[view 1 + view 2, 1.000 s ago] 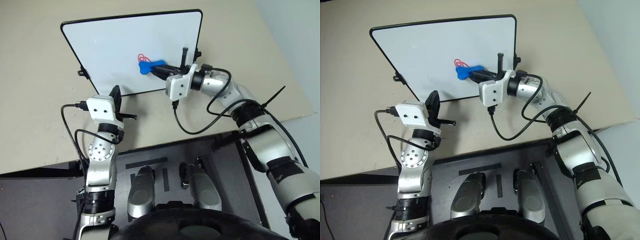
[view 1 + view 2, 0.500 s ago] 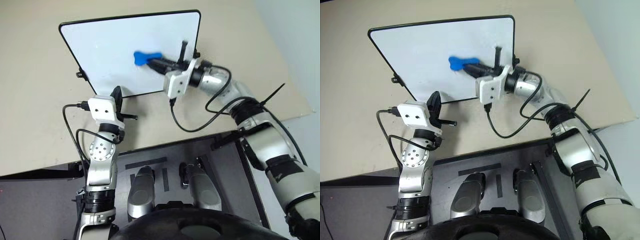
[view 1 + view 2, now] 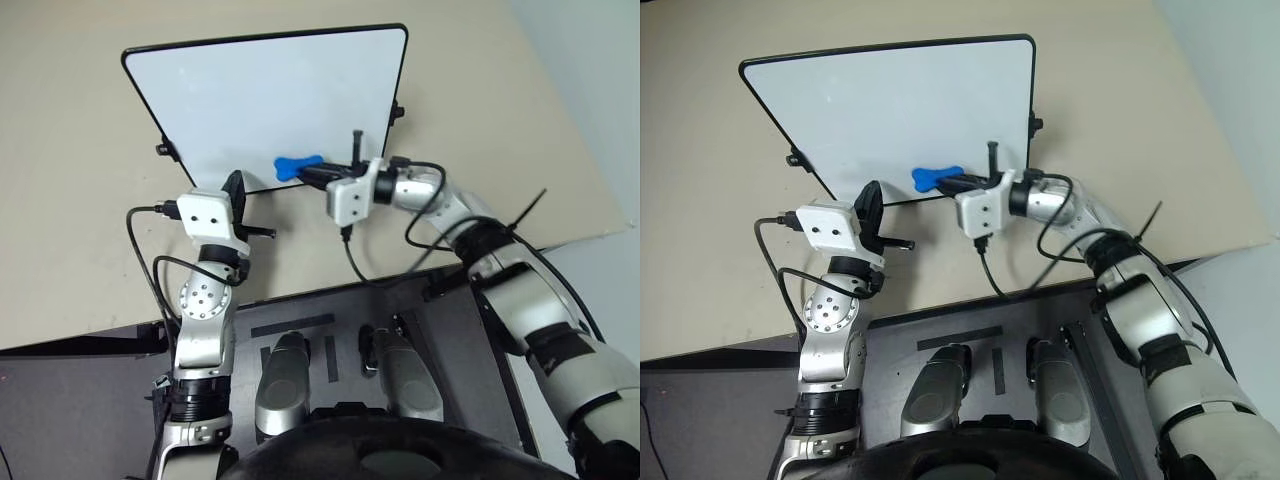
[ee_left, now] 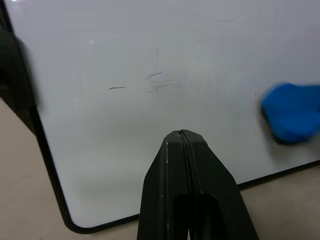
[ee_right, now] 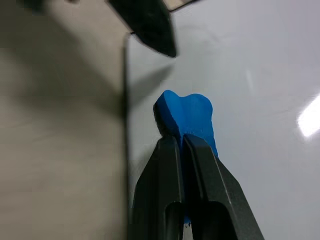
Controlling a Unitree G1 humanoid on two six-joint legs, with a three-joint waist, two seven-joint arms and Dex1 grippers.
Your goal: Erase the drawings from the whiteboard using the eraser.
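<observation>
The whiteboard [image 3: 265, 95] lies on the beige table, its surface plain white. The drawings are wiped off; faint grey streaks [image 4: 157, 82] are the only marks on it. The blue eraser [image 3: 297, 166] rests on the board close to its near edge, and my right gripper [image 3: 314, 174] is shut on it, reaching in from the right. In the right wrist view the eraser [image 5: 187, 117] sticks out past the shut fingers. My left gripper [image 3: 232, 190] is shut and empty, its tip over the board's near left corner, left of the eraser [image 4: 292, 117].
Small black clips [image 3: 161, 150] [image 3: 397, 110] stick out from the board's sides. A black cable [image 3: 375, 270] loops from my right wrist over the table. The table's near edge [image 3: 330, 290] meets a dark platform below.
My right gripper carried the eraser up over the red scribble, then down to the board's near edge. The scribble seen a second ago is gone. The left arm stayed still.
</observation>
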